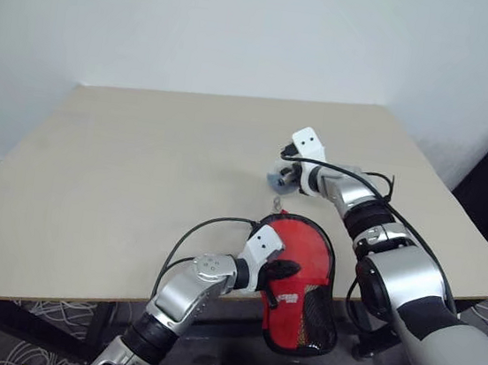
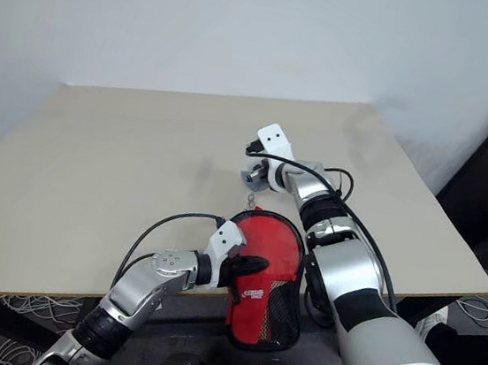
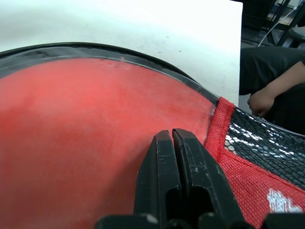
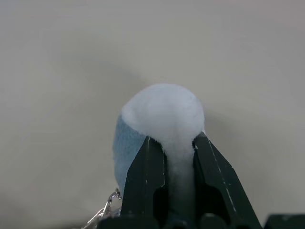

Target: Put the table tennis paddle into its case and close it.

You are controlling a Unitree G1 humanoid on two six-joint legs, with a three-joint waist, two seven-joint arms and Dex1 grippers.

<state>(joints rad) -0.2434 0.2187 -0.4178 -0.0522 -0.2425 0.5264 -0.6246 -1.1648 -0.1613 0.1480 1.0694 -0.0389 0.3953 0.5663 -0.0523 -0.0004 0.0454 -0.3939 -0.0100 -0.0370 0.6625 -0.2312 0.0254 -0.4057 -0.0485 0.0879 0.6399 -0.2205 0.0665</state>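
Left pincer [image 1: 279, 271] resting shut on case [image 1: 303, 279]; right pincer [image 1: 278, 178] pinching whitish pompom [image 4: 164, 114].

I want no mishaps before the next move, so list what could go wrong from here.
1. The case hangs partly over the near edge of the table, so a tug might tip it off.
2. The left gripper is shut and lies on the case without visibly pinching it, so the case may slide.
3. The right gripper holds only a soft puff on a thin chain, which could slip out.
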